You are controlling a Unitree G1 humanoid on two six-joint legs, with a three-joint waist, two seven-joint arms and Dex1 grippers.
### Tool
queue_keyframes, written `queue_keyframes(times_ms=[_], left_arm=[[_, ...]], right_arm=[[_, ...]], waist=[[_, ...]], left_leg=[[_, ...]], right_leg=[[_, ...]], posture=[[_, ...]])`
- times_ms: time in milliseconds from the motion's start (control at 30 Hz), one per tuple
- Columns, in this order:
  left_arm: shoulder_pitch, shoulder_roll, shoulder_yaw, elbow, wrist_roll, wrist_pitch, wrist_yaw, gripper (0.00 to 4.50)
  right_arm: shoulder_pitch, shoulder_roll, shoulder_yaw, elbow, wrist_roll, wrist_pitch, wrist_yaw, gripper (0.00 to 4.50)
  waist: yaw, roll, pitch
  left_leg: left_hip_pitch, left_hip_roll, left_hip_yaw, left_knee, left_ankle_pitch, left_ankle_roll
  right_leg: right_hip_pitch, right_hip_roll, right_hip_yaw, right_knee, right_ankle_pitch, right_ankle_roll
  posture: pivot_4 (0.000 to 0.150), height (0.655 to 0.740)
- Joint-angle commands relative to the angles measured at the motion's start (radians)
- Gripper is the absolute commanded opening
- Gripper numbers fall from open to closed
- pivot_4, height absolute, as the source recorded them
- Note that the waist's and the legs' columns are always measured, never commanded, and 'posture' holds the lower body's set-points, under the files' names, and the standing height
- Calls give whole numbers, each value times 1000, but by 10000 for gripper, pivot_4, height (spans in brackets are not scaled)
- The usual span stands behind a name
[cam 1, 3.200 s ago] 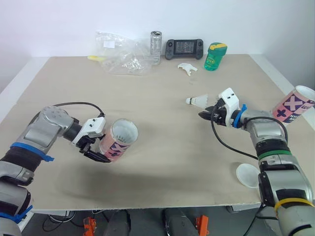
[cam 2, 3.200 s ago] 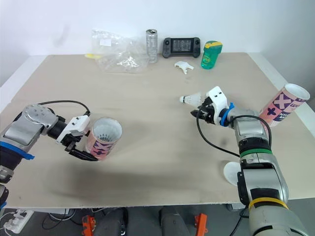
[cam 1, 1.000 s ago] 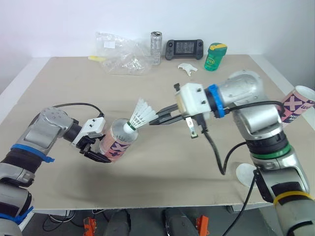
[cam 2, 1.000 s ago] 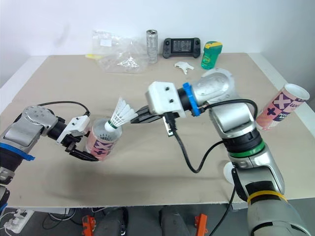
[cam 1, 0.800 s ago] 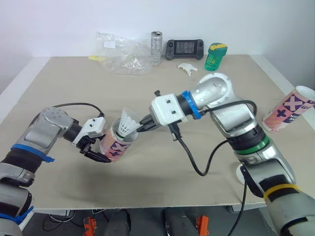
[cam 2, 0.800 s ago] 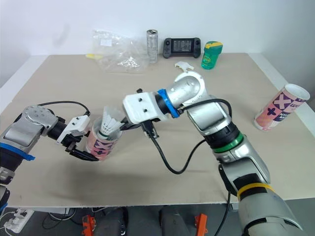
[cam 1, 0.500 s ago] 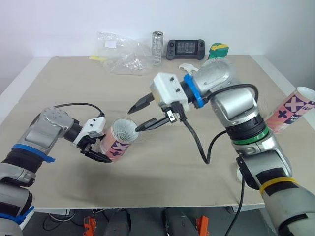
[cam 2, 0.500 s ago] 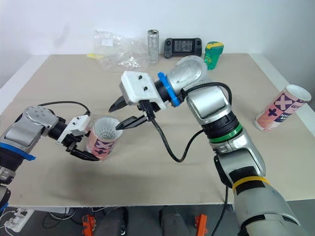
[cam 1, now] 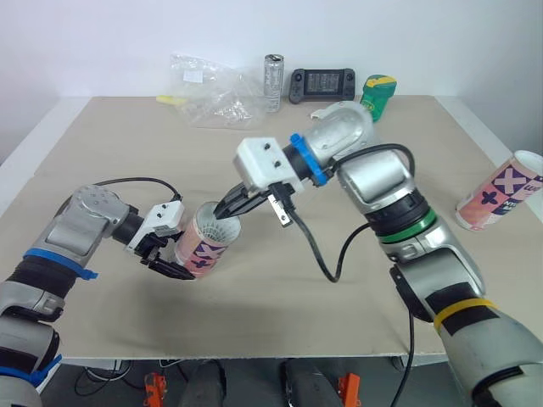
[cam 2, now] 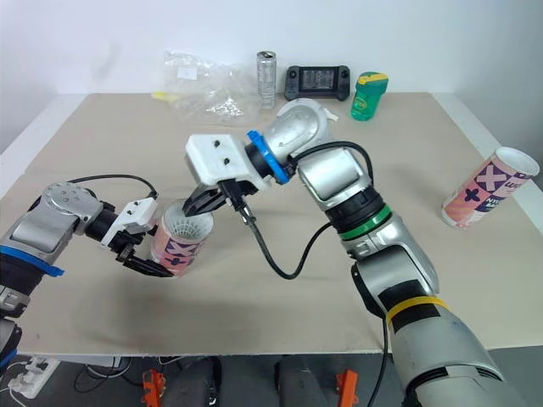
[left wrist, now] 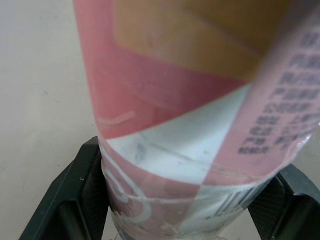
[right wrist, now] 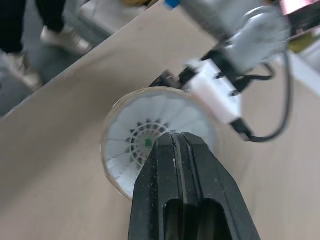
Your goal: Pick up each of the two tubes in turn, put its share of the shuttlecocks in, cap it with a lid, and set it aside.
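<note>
My left gripper (cam 1: 172, 256) is shut on a pink-and-white tube (cam 1: 204, 244), held tilted with its open mouth facing up and to the right. The left wrist view shows the tube (left wrist: 190, 100) clamped between the two black fingers (left wrist: 82, 187). A white shuttlecock (right wrist: 145, 135) sits inside the tube, feathers towards the mouth. My right gripper (cam 1: 227, 212) is shut with nothing in it. Its tips (right wrist: 175, 145) are at the tube's mouth, on the shuttlecock's feathers. A second pink-and-white tube (cam 1: 502, 192) stands at the table's right edge.
Along the far edge are a crumpled plastic bag (cam 1: 212, 100), a silver can (cam 1: 272, 82), a black game controller (cam 1: 321, 82) and a green bottle (cam 1: 377, 91). My right arm and its cable (cam 1: 339, 254) stretch across the middle of the table.
My right gripper carried a shuttlecock to the tube, let it go inside and lifted open. It has now shut and dropped back to the tube's mouth. The left arm stayed still.
</note>
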Motion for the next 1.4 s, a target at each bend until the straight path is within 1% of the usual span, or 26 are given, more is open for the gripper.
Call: queue_keyframes(times_ms=[33,167,267,333,433,600,733,833,867,1000,1067,1133,1167,1267,1300,1400], left_arm=[[8,-11,13,-19,-3,9,2,32131],[14,-18,30,-29,-10,30,2,32131],[20,-27,52,-38,-10,51,2,32131],[28,-33,71,-54,-20,79,4,32131],[39,-41,94,-72,-23,106,12,32131],[58,-61,135,-100,-42,150,30,32131],[70,-83,153,-120,-44,159,54,32131],[88,-103,162,-142,-49,146,75,32131],[94,-113,167,-149,-49,137,85,32131],[114,-145,170,-164,-41,105,109,32131],[123,-160,171,-170,-40,95,123,32131],[133,-200,175,-176,-43,71,153,32131],[139,-243,178,-174,-45,44,185,32131],[173,-348,173,-176,-41,-31,253,32131],[185,-369,171,-180,-43,-51,258,32131],[205,-428,173,-173,-42,-75,294,32131]], right_arm=[[-56,43,56,43,-74,-59,11,670],[-74,108,163,150,-158,-162,61,670],[-90,163,189,238,-202,-217,44,670],[-92,210,188,286,-208,-217,44,670],[-89,232,163,315,-199,-212,60,670],[-128,188,66,289,-72,-116,111,670],[-171,69,38,220,90,-24,111,670],[-148,-109,28,133,178,-5,111,670],[-125,-169,17,101,189,-2,111,670],[-53,-320,-41,11,214,34,111,670],[-25,-372,-65,-25,215,54,111,670],[11,-435,-103,-48,192,71,105,670],[40,-492,-125,-63,186,103,106,5087],[145,-686,-112,-128,208,140,111,11912],[182,-735,-104,-138,195,124,111,17712],[266,-842,-78,-153,182,108,111,31058]], waist=[[2,0,0],[3,0,0],[7,0,0],[8,-1,-1],[8,-1,-1],[11,-2,0],[12,-3,1],[13,-3,1],[14,-3,1],[13,-3,1],[8,-3,1],[7,-2,2],[8,-2,2],[20,-2,2],[27,-2,2],[18,-2,3]], left_leg=[[0,0,0,0,0,0],[0,0,0,0,0,0],[0,0,0,0,0,0],[0,0,0,0,0,0],[1,1,0,-1,0,0],[0,1,-2,-1,0,0],[-2,1,-3,-1,0,0],[-3,1,-4,-1,1,-1],[-3,1,-4,-1,0,-1],[-3,0,-4,-2,0,-2],[-3,1,-4,-2,0,-2],[-3,2,-3,-2,0,-2],[-2,2,-3,-2,0,-2],[-3,1,-3,-2,0,-2],[-3,0,-3,-2,0,-2],[-4,-1,3,-1,-1,-2]], right_leg=[[0,0,0,0,0,0],[0,0,0,0,0,0],[0,0,-1,0,0,0],[0,0,-1,0,-1,0],[0,0,-1,0,-1,-1],[0,0,-3,0,-1,-2],[-1,1,-3,0,-1,-3],[-2,0,-5,0,-1,-3],[-2,0,-6,0,-1,-4],[-2,0,-5,-1,-2,-4],[-2,0,-5,-1,-2,-4],[-4,1,-4,0,-1,-5],[-3,1,-5,0,-1,-5],[-2,0,-4,-1,-2,-3],[-1,-1,-5,-1,-2,-2],[-2,-4,-1,-3,-3,0]], posture=[[1500,7236],[1500,7236],[1500,7236],[1500,7236],[1500,7236],[1500,7236],[1500,7236],[1500,7236],[1500,7236],[1500,7236],[1500,7236],[1500,7236],[1500,7236],[1500,7236],[1500,7236],[1500,7236]])
